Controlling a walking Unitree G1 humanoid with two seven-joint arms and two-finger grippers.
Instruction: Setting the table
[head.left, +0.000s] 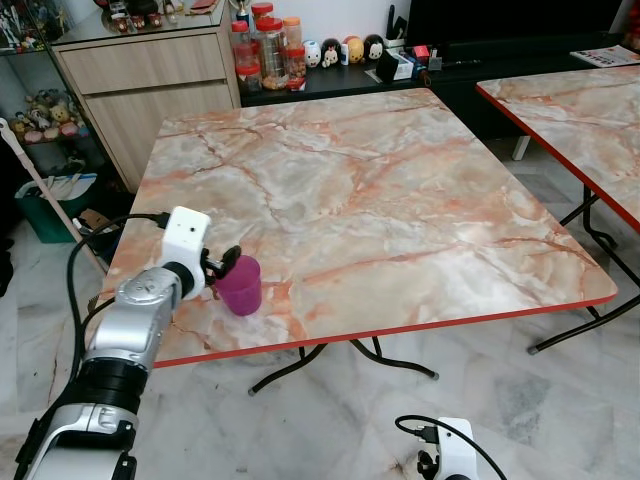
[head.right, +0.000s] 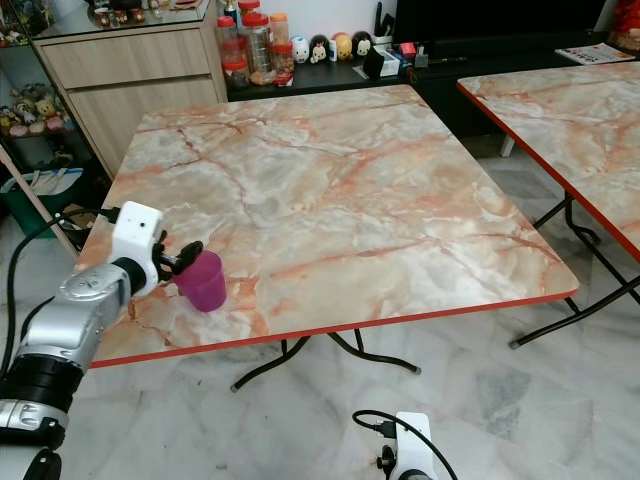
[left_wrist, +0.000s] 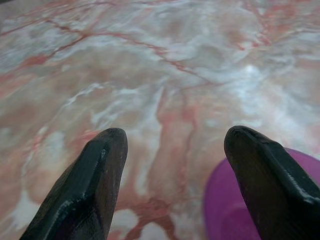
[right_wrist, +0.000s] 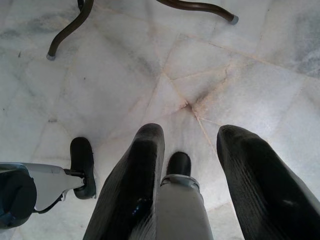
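A magenta plastic cup (head.left: 241, 285) stands upright on the marble-patterned table (head.left: 400, 200), near its front left corner.

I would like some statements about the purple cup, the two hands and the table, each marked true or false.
1. The purple cup stands upright on the marble-pattern table. True.
2. The cup stands in the middle of the table. False: it stands near the front edge, at the corner on the robot's left.
3. The left hand is at the cup's rim with its fingers open. True.
4. The right hand holds a plate above the table. False: it hangs low over the floor, open and holding nothing.
5. A second cup stands beside the purple one. False: the tabletop around it is bare.
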